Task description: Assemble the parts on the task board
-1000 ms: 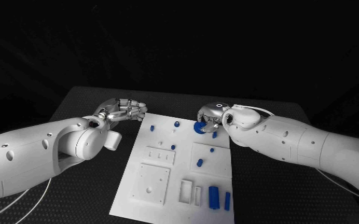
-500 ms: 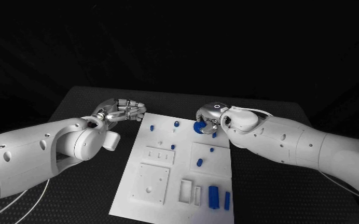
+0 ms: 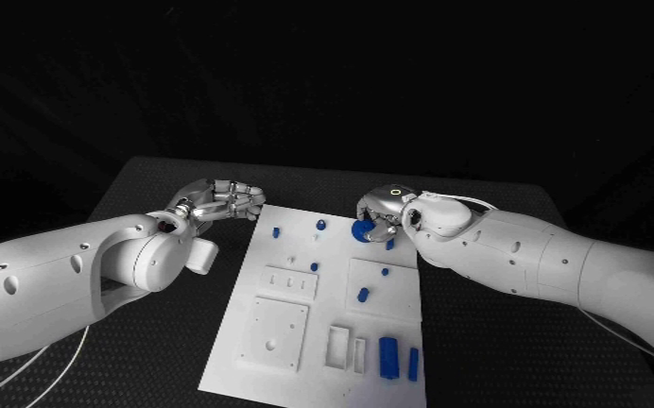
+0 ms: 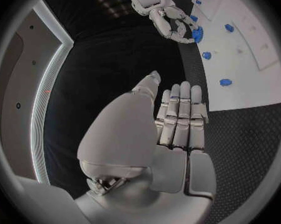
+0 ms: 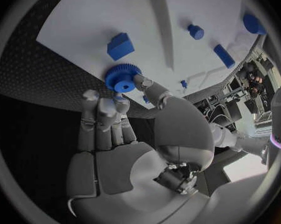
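Note:
The white task board (image 3: 273,332) lies in the middle of the black table, with small blue parts on it. My right hand (image 3: 383,212) is at the board's far right edge and pinches a blue gear (image 3: 363,230) at its fingertips, just above the board. In the right wrist view the gear (image 5: 122,78) sits between the thumb and the fingers (image 5: 103,109), over the board's edge (image 5: 84,15). The left wrist view shows the same gear (image 4: 197,34) in the right hand (image 4: 168,19). My left hand (image 3: 218,199) hovers off the board's far left corner, fingers curled in and holding nothing.
Two blue pegs (image 3: 277,233) (image 3: 321,225) stand near the board's far edge. Two long blue pieces (image 3: 390,358) (image 3: 413,364) lie near its front right corner. A blue block (image 5: 120,46) sits close to the gear. Black matting surrounds the board.

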`<state>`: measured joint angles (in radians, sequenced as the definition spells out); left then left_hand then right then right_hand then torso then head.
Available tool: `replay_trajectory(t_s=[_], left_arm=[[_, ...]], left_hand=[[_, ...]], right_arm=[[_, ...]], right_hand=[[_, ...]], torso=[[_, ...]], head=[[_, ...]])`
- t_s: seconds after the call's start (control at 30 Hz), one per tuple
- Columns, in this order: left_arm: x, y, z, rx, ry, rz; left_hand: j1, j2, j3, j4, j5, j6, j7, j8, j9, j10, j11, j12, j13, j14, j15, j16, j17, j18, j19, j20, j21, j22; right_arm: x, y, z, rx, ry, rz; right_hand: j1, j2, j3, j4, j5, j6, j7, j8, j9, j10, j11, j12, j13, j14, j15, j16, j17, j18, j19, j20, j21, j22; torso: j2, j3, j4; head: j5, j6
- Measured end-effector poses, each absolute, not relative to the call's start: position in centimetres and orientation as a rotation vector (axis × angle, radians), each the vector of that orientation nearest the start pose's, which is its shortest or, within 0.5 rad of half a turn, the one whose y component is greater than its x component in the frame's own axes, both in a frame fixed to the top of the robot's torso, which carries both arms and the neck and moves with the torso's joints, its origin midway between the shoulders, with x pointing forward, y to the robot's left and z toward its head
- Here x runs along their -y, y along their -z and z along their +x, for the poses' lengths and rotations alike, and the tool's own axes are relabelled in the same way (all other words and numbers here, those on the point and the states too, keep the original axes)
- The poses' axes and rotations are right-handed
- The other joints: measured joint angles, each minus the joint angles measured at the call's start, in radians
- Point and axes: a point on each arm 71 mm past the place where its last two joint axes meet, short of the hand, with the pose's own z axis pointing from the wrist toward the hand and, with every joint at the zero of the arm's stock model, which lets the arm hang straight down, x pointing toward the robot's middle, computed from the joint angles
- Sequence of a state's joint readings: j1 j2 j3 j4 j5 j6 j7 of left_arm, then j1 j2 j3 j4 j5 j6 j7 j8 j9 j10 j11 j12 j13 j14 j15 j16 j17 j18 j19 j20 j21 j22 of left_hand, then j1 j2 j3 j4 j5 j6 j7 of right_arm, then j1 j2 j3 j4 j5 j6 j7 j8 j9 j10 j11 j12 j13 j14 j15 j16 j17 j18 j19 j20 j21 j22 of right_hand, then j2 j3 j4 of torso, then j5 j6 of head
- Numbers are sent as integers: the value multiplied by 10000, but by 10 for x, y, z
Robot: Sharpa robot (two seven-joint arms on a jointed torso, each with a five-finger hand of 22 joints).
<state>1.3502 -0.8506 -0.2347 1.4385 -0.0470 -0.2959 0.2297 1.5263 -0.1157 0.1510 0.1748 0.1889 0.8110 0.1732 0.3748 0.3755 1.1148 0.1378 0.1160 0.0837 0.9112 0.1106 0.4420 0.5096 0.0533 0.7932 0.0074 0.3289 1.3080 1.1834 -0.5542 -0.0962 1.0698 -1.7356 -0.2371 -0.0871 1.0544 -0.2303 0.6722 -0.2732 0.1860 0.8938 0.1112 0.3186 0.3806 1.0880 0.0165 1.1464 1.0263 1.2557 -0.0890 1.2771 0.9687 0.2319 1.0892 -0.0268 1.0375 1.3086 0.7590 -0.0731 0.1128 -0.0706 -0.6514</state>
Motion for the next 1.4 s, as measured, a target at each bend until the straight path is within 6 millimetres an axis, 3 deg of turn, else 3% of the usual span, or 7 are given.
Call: replay_trajectory(t_s=[0.1,0.3,0.53,0.77,0.9,1.2,1.4], left_arm=[[-244,189,506,-16217,12818,-10841],[-244,189,506,-16223,12814,-10844],[-244,189,506,-16225,12803,-10849],[-244,189,506,-16231,12796,-10842],[-244,189,506,-16232,12791,-10844],[-245,189,505,-16237,12782,-10849],[-245,189,505,-16240,12781,-10850]], left_hand=[[0,0,0,0,0,0,0,0,-3,0,0,0,0,0,0,0,0,-1,-21,21,0,0],[0,0,-1,59,0,0,0,0,-10,0,0,-40,0,0,0,0,2,1,-36,36,0,-1],[0,0,-1,59,0,0,0,0,-10,0,0,-40,0,0,0,0,7,-1,-36,36,0,-2],[0,0,-1,59,0,0,0,0,-9,0,0,-40,1,0,0,0,16,-3,-36,36,0,-3],[0,0,-1,59,0,0,0,0,-9,0,0,-40,1,0,0,0,16,-4,-36,36,0,-3],[0,0,-1,59,0,0,0,0,-9,0,0,-40,1,0,0,0,15,-10,-36,36,0,-4],[0,0,-1,59,0,0,0,0,-8,0,0,-40,1,0,0,-40,24,-14,-35,36,0,-5]], right_arm=[[181,240,547,-17097,-3383,-4325],[183,240,547,-17149,-3477,-4285],[184,240,547,-17208,-3537,-4271],[185,240,548,-17261,-3574,-4255],[186,240,548,-17278,-3586,-4251],[186,240,547,-17317,-3636,-4289],[187,240,547,-17309,-3661,-4345]], right_hand=[[76,-60,3,-3,10,-1,1,-1,0,0,0,0,-11,0,0,0,3,0,-2,-1,0,0],[548,96,241,-128,92,-9,8,-44,-83,0,0,42,-24,-2,1,-11,44,0,-74,-1,0,0],[817,52,369,-160,120,-8,8,-3,-78,-1,0,42,-35,-2,2,-12,80,0,-109,32,0,0],[1018,43,403,-151,637,-9,9,-12,-79,-2,-1,41,-70,-85,85,-76,132,4,-199,122,0,-2],[1008,-46,403,-151,640,-34,33,-63,-82,-2,-1,41,-78,-86,86,-77,149,8,-220,144,0,-3],[1133,-211,217,-165,-58,-206,198,-152,-135,-200,119,83,-93,-197,193,-76,218,14,-342,193,0,-2],[1133,-211,177,-150,-79,-239,197,-150,-141,-232,88,152,-93,-197,193,-75,249,14,-343,194,-1,-2]], torso=[[0,8,0],[-1,7,6],[-4,-1,11],[-6,-7,15],[-6,-10,17],[-7,-11,15],[-8,-10,14]], head=[[-4,-2],[-20,8],[-35,-7],[-46,0],[-54,7],[-81,-5],[-113,-12]])
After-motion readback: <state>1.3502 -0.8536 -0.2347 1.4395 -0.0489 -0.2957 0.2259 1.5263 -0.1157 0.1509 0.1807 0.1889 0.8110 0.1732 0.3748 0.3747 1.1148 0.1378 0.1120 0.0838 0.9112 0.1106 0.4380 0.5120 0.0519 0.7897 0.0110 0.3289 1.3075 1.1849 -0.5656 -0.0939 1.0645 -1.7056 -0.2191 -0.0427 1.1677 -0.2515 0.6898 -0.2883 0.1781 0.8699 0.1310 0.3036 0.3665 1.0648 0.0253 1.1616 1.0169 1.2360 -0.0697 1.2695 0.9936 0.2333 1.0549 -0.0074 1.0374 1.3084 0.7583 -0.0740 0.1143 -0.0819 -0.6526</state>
